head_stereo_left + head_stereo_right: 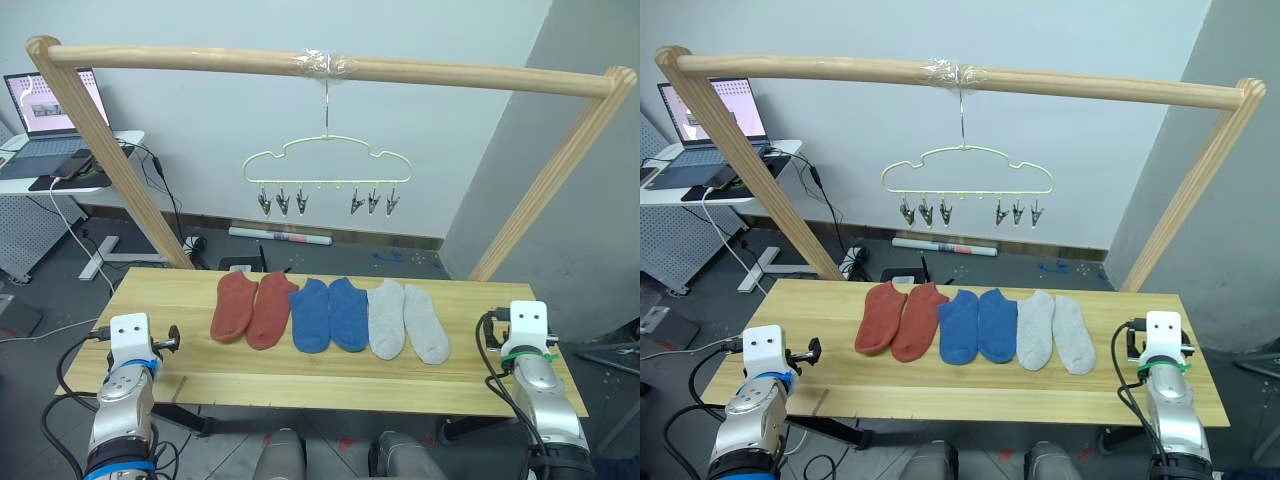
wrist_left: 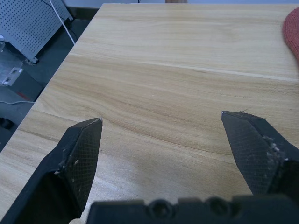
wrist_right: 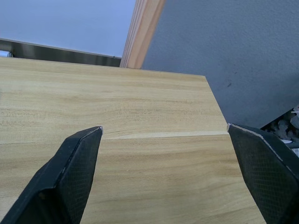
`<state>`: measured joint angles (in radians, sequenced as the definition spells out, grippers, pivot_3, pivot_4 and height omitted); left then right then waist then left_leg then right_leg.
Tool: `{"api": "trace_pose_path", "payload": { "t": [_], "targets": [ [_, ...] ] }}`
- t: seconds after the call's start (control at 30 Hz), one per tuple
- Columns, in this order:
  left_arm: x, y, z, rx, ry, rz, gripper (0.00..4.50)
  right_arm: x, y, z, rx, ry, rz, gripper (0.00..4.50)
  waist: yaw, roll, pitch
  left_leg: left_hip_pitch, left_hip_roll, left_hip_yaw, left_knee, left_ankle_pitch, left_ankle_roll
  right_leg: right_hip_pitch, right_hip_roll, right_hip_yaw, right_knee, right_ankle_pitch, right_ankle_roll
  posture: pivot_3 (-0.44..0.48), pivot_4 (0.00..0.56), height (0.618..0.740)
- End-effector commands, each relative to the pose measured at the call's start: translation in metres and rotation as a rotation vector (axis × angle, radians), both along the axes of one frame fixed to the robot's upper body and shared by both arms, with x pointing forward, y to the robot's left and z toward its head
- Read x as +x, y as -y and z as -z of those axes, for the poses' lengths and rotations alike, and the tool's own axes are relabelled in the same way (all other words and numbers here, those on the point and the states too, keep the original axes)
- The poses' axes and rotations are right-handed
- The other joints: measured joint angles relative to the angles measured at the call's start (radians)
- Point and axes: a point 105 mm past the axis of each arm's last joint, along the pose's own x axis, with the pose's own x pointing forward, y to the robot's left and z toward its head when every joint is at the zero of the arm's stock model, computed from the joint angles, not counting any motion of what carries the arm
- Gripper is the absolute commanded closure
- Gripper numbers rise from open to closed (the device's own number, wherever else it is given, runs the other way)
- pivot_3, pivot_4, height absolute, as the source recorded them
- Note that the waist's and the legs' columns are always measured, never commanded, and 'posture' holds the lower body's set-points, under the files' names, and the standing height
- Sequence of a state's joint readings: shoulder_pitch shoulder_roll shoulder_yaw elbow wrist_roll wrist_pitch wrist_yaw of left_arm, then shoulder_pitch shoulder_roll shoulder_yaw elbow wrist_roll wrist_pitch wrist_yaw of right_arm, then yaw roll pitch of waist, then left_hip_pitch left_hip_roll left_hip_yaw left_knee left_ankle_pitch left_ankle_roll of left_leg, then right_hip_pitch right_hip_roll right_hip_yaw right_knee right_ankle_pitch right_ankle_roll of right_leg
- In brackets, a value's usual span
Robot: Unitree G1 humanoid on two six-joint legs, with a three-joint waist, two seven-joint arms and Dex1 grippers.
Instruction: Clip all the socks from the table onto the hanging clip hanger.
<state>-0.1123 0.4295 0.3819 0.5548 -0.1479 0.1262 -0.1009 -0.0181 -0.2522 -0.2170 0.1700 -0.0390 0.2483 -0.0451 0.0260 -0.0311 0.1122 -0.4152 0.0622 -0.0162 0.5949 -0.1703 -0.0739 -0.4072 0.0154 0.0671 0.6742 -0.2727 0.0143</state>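
Six socks lie side by side across the middle of the light wood table (image 1: 170, 290): two rust-red (image 1: 233, 305) (image 1: 270, 310), two blue (image 1: 310, 315) (image 1: 349, 313) and two light grey (image 1: 387, 318) (image 1: 426, 322). The pale yellow-green clip hanger (image 1: 327, 160) hangs above them by its hook, its metal clips empty. My left gripper (image 2: 161, 116) is open over bare wood at the table's left end, with the edge of a rust-red sock (image 2: 292, 32) off to one side. At the table's right end my right gripper (image 3: 164, 126) is open and holds nothing.
A thick wooden pole frame (image 1: 330, 66) spans the table, with its slanted legs at both far corners. A laptop (image 1: 55, 100) sits on a small white desk at the back left. Cables lie on the floor behind the table. A grey wall (image 1: 590, 200) stands at the right.
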Motion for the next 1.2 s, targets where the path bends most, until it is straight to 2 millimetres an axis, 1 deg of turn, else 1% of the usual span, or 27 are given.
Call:
{"api": "trace_pose_path", "payload": {
  "t": [0.03,0.3,0.4,0.53,0.6,0.67,0.73,0.8,0.9,0.93,0.97,1.07,1.2],
  "targets": [
    [0.004,-0.006,-0.015,0.016,0.054,-0.008,0.03,0.007,0.003,-0.020,-0.025,0.068,0.000,0.00,0.000,0.000,0.000,0.000,0.000,0.000,0.000,0.000,0.000,0.000,0.000,0.000,0.000,0.000,0.000,0.203,0.110,0.740],
    [0.004,-0.005,-0.018,0.002,0.068,0.002,0.03,0.008,0.000,-0.021,-0.024,0.069,-0.012,0.00,0.000,-0.001,0.004,0.000,0.000,0.000,0.000,0.000,0.000,0.000,0.000,0.000,0.000,0.000,0.000,0.208,0.111,0.740],
    [0.007,0.001,-0.020,-0.033,0.082,0.034,0.03,0.008,-0.001,-0.021,0.000,0.070,-0.004,0.00,0.000,-0.002,0.004,0.000,0.000,0.000,0.000,0.000,0.000,0.000,0.000,0.000,0.000,0.000,0.000,0.206,0.114,0.740],
    [0.007,0.011,-0.029,-0.112,0.140,0.073,0.03,0.012,-0.006,-0.026,0.020,0.077,-0.024,0.00,0.000,-0.002,0.008,0.000,0.000,0.000,0.000,0.000,0.000,0.000,0.000,0.000,0.000,0.000,0.000,0.204,0.118,0.740],
    [0.007,0.017,-0.037,-0.102,0.164,0.110,0.03,0.015,-0.013,-0.028,0.047,0.084,-0.060,0.00,0.000,-0.002,0.012,0.000,0.000,0.000,0.000,0.000,0.000,0.000,0.000,0.000,0.000,0.000,0.000,0.203,0.129,0.740],
    [0.007,0.028,-0.050,-0.086,0.196,0.176,0.03,0.019,-0.023,-0.033,0.056,0.098,-0.124,0.00,0.000,-0.002,0.017,0.000,0.001,0.000,0.000,0.000,0.000,0.000,-0.001,0.000,0.000,0.000,0.000,0.204,0.144,0.740],
    [0.007,0.043,-0.071,-0.058,0.249,0.262,0.03,0.025,-0.040,-0.046,0.066,0.130,-0.242,0.00,0.000,-0.002,0.029,0.000,0.001,0.000,-0.001,0.000,0.000,0.000,-0.001,0.001,0.000,0.000,-0.001,0.205,0.155,0.740],
    [0.009,0.061,-0.093,-0.046,0.311,0.350,0.03,0.029,-0.061,-0.060,0.100,0.170,-0.384,0.00,0.000,-0.002,0.039,-0.001,0.001,0.000,-0.001,0.000,0.000,-0.001,-0.001,0.001,0.000,0.000,-0.001,0.206,0.172,0.740],
    [0.014,0.080,-0.122,-0.057,0.392,0.428,0.62,0.030,-0.088,-0.078,0.122,0.200,-0.572,0.00,0.002,-0.001,0.061,-0.001,0.001,0.000,-0.001,0.000,0.000,-0.001,-0.001,0.002,0.000,0.000,-0.001,0.210,0.196,0.740],
    [0.017,0.085,-0.130,-0.055,0.411,0.445,0.95,0.030,-0.095,-0.084,0.126,0.209,-0.628,0.00,0.003,-0.001,0.065,-0.001,0.001,0.000,-0.001,0.000,0.000,-0.001,-0.001,0.002,0.000,0.000,-0.001,0.211,0.202,0.740],
    [0.021,0.089,-0.137,-0.054,0.422,0.459,1.18,0.030,-0.102,-0.089,0.133,0.219,-0.674,0.00,0.006,-0.001,0.068,-0.002,0.001,0.000,-0.001,0.000,0.000,-0.001,-0.001,0.002,0.000,0.000,-0.001,0.213,0.210,0.740],
    [0.036,0.109,-0.154,-0.021,0.442,0.525,2.11,0.031,-0.123,-0.112,0.232,0.265,-0.809,0.00,0.008,-0.001,0.087,-0.002,0.001,0.000,-0.001,0.000,0.000,-0.001,0.000,0.000,0.000,-0.001,-0.001,0.218,0.219,0.740],
    [0.055,0.131,-0.177,-0.029,0.497,0.574,2.11,0.030,-0.152,-0.141,0.284,0.316,-0.990,0.00,0.011,-0.001,0.103,-0.004,0.001,-0.001,-0.001,0.000,0.000,-0.002,0.000,-0.001,-0.001,0.000,0.001,0.216,0.230,0.740]
  ]
}}
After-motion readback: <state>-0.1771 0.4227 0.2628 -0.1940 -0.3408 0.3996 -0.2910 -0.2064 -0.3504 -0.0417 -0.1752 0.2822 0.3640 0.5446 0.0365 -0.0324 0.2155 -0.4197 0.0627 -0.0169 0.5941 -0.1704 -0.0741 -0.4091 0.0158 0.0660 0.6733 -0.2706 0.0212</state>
